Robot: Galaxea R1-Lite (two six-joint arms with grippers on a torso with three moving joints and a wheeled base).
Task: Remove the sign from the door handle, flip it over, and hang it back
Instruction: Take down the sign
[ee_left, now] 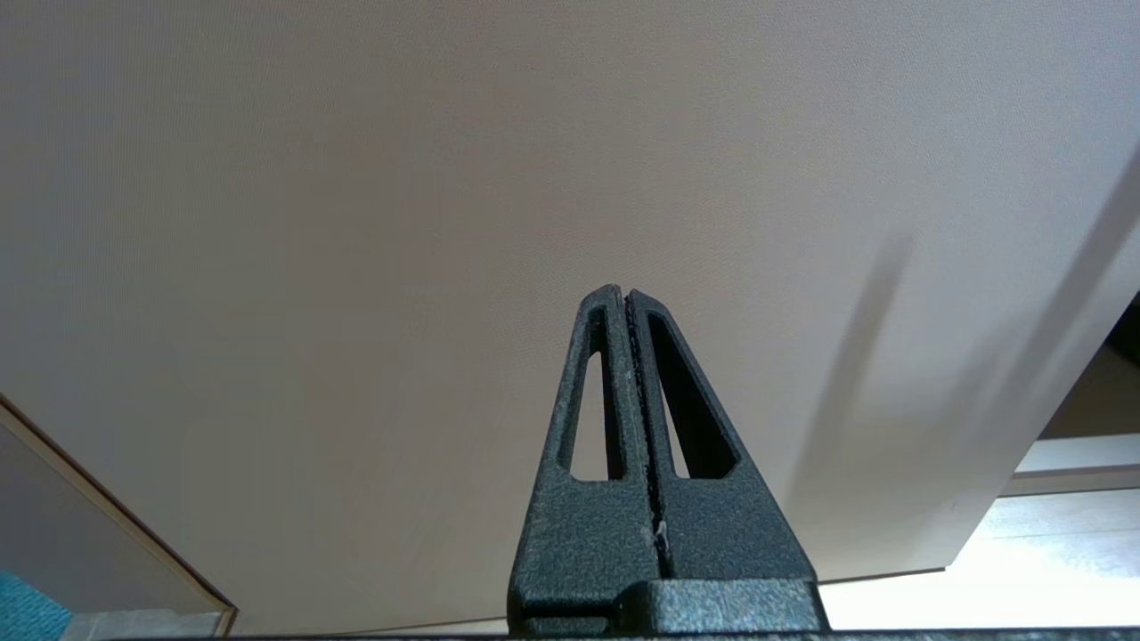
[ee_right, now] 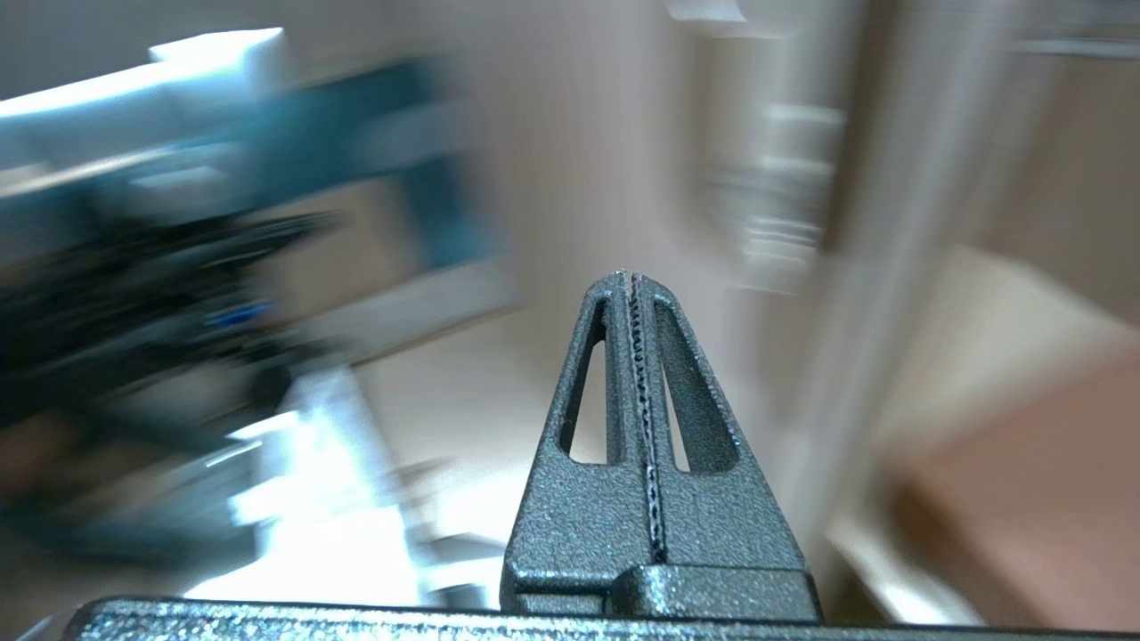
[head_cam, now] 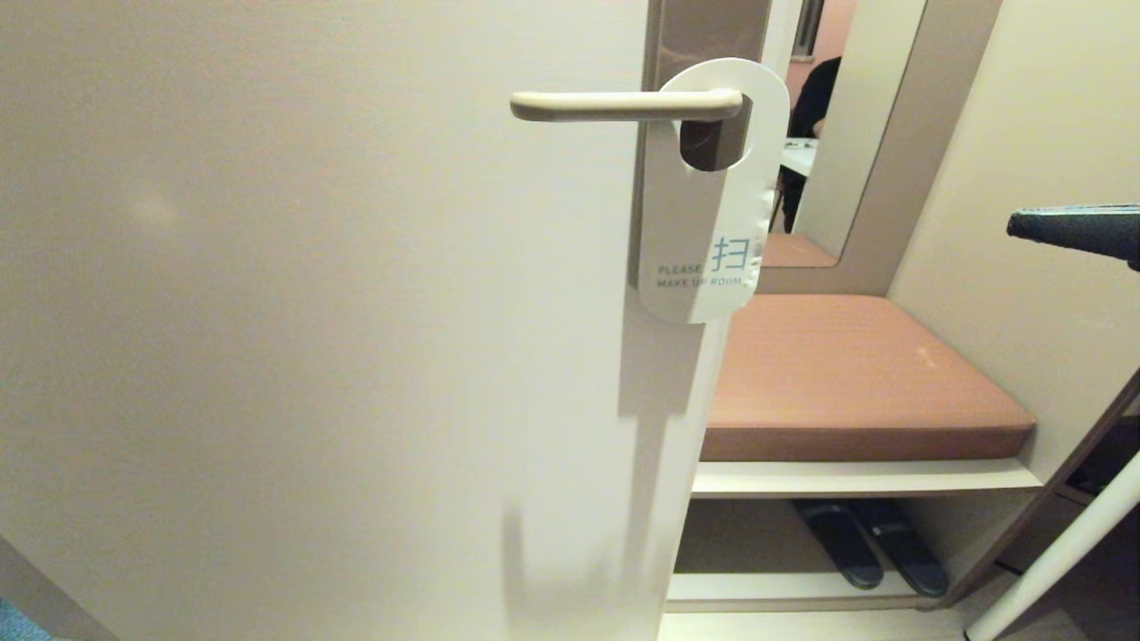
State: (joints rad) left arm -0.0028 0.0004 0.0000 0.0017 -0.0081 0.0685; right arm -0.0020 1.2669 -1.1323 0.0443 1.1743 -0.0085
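The sign (head_cam: 708,223) hangs by its hole on the door handle (head_cam: 623,105), its white "PLEASE MAKE UP ROOM" side facing me. The cream lever juts from a brown-grey plate (head_cam: 708,36) on the pale door (head_cam: 312,312). My right gripper (head_cam: 1020,224) enters at the right edge of the head view, well right of the sign and about level with its lower half; in the right wrist view that gripper (ee_right: 631,278) is shut and empty. Low before the door, my left gripper (ee_left: 622,294) is shut with nothing in it.
Past the door's edge is a bench with a brown cushion (head_cam: 855,374) and dark slippers (head_cam: 868,539) on the shelf below. A person in dark clothes (head_cam: 815,98) shows in the background beyond the door. A white bar (head_cam: 1060,552) slants at lower right.
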